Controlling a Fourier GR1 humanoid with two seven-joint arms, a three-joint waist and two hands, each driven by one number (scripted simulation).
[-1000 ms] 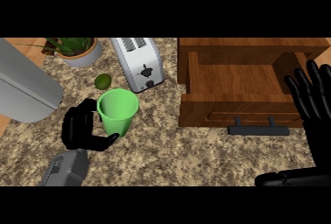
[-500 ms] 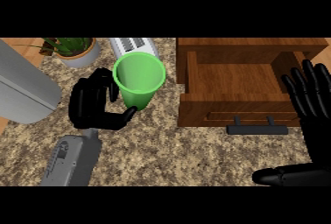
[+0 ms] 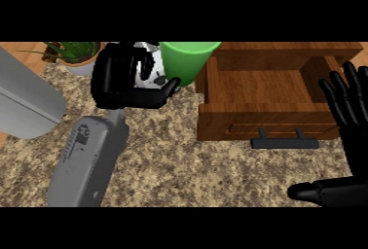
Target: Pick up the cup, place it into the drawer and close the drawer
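Left hand [image 3: 128, 80]: while curling around the green cup [image 3: 187, 61], it is carrying it higher and nearer the open drawer [image 3: 262, 95].
Right hand [image 3: 350, 104]: staying open at the counter's right edge.

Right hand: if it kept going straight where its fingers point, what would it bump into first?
Probably the drawer's right wall. The right hand is open, fingers pointing up the picture beside it, though its height above the wood is unclear.

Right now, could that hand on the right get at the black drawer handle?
Probably yes. The right hand rests open just beside the open drawer, and nothing lies between it and the handle on the drawer's front. The left hand is busy holding the green cup.
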